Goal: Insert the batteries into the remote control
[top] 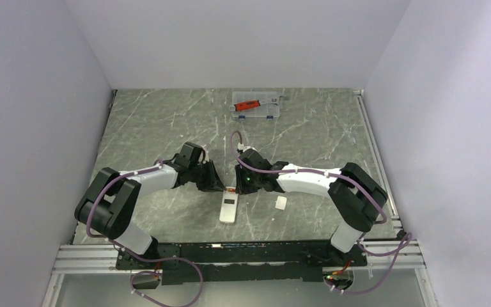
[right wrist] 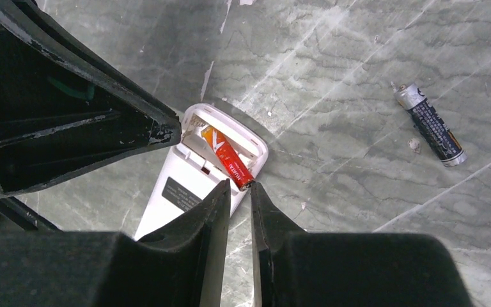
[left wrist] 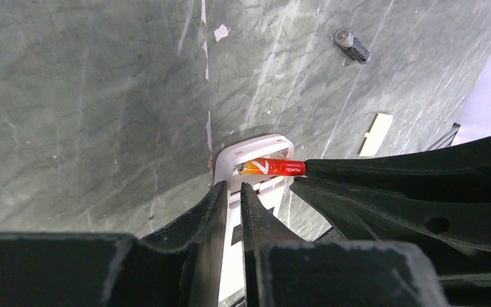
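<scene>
While the right gripper (right wrist: 238,187) has its fingers almost together on the near end of the orange battery (right wrist: 227,157), that battery lies slantwise in the open bay at the far end of the remote control (right wrist: 166,176); its long axis runs across the remote's length, far end inside the bay, near end up at the side rim by the fingertips; it looks not seated, so the next move likely turns on pressing that near end down and in; the right arm is the one on it, reaching in from the remote's right side; left gripper (left wrist: 231,190) sits over the remote from the other side, fingers nearly closed to a slit, nothing between them; can't tell if it presses on the casing; second battery (right wrist: 429,125), dark with a silver cap, lies loose on the table (right wrist: 358,51), well apart, nearer the right arm; small white square piece (top: 281,203) lies near the remote; clear case (top: 265,115) with red-handled tool (top: 248,103) sits far back; surface flat, grey, marbled; pale walls (top: 243,38) on three sides; both grippers crowd the bay, little room between them.
</scene>
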You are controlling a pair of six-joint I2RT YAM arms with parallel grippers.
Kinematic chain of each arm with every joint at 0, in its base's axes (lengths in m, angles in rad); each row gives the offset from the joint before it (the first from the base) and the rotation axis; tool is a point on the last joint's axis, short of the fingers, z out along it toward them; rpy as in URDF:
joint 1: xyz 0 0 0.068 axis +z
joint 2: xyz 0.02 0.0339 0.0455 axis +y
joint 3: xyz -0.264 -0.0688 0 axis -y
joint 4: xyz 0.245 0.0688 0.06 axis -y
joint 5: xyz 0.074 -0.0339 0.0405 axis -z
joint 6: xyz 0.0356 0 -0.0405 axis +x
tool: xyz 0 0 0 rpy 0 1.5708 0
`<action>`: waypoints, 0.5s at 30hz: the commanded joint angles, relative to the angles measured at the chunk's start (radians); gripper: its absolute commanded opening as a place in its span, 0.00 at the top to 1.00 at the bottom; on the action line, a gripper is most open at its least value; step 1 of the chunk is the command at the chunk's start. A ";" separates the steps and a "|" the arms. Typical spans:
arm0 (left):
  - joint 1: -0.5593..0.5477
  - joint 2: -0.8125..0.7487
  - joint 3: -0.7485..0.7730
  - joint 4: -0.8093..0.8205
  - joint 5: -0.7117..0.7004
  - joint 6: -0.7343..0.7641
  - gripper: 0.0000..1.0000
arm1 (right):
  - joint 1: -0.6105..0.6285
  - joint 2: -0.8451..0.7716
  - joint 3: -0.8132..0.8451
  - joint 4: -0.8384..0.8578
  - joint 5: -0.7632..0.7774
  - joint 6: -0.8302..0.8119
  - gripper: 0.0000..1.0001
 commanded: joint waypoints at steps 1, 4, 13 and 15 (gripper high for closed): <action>0.002 -0.018 -0.009 0.050 0.037 -0.008 0.81 | -0.005 0.009 0.018 0.016 0.000 0.013 0.81; 0.002 -0.014 -0.010 0.050 0.039 -0.006 0.82 | -0.005 0.015 0.021 0.017 -0.001 0.015 0.82; 0.002 -0.010 -0.008 0.046 0.042 -0.001 0.83 | -0.005 0.032 0.038 0.020 -0.007 0.015 0.83; 0.002 -0.011 -0.009 0.046 0.044 0.000 0.83 | -0.005 0.033 0.039 0.022 -0.008 0.016 0.83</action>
